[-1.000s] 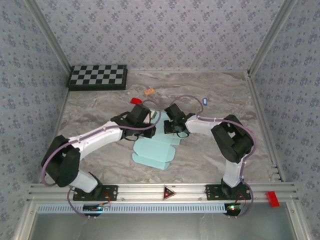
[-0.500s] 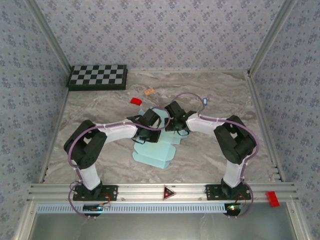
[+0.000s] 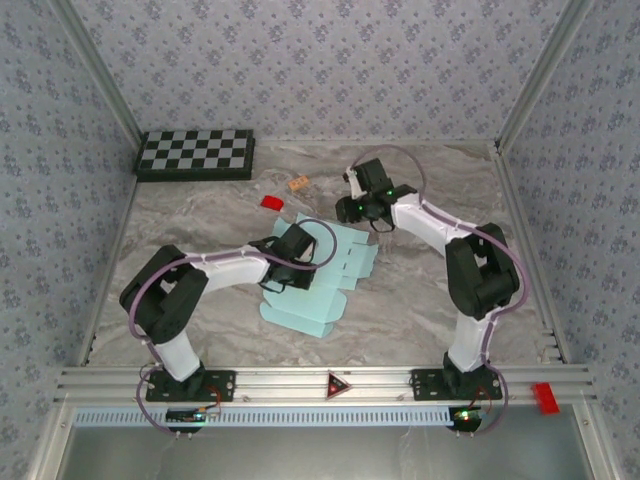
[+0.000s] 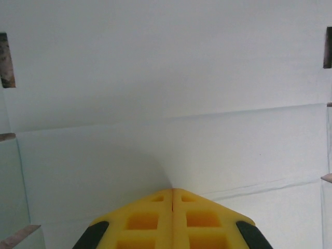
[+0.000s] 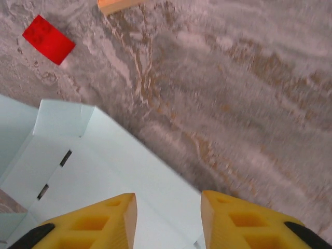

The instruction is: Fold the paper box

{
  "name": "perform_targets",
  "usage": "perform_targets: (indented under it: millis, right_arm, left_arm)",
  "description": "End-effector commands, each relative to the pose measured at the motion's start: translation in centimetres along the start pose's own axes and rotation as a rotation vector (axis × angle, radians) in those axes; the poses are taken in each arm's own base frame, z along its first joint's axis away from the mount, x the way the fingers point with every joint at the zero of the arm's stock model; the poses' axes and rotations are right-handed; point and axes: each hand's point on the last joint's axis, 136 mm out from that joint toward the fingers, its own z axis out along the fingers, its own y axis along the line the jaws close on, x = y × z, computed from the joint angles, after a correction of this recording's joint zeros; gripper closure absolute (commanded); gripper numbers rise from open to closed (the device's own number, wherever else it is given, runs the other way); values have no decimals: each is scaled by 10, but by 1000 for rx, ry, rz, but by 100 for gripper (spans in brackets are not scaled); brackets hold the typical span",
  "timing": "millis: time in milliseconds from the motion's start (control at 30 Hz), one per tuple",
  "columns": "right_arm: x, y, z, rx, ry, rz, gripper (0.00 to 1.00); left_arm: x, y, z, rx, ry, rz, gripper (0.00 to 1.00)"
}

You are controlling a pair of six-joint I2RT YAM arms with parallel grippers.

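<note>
Task looks early: the pale aqua-blue die-cut cardboard paper box (image 3: 318, 300) lies as a mostly flat sheet mid-table on the grey marble-pattern tabletop (image 3: 430, 290); flaps & crease lines show, no walls stood up, nothing tucked. In the right wrist view one far corner flap (image 5: 61, 118) seems a bit lifted, can't tell for sure; so prob. nearly all the folding is to do, i.e. sides up, tabs in, lid shut.

Left arm: elbow bent out to its left, forearm reaching in over the sheet; left gripper (image 3: 284, 264) sits down on the sheet's left-centre part. Wrist view shows its yellow fingertips (image 4: 150, 218) clenched together w/ nothing btw them, tips against the pale panel just short of a crease; reads as pinning the sheet flat, my guess.

Right arm: stretched fwd, right gripper (image 3: 354, 208) over the sheet's far edge, apparently clear of it; jaws released, a gap btw the yellow pads (image 5: 104, 218), nothing held. Below it lies the sheet's far corner, bare table beyond; a small red rectangular block (image 5: 47, 39) sits well apart from the box.
</note>
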Motion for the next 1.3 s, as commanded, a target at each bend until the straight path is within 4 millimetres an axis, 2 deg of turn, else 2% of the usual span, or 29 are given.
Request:
perform_targets:
  millis: [0, 33, 133, 333, 567, 800, 1267]
  right_arm:
    - [11, 1, 16, -107, 100, -165, 54]
    - [12, 0, 20, -139, 121, -188, 49]
    - [15, -1, 28, -209, 202, -231, 43]
    - [22, -4, 41, -350, 282, -243, 43]
    - [26, -4, 52, -432, 323, -225, 46]
    - [38, -9, 66, -435, 391, -186, 50]
    - [51, -4, 64, -474, 470, -194, 57]
  left_arm:
    - [10, 12, 4, -52, 5, 74, 100]
    - [11, 13, 6, -54, 4, 83, 100]
    - [13, 12, 8, -47, 7, 105, 100]
    - [15, 12, 10, -36, -1, 119, 100]
    - [17, 12, 13, -34, 8, 112, 100]
    - [19, 13, 15, -37, 14, 102, 100]
    - [22, 15, 17, -38, 17, 87, 100]
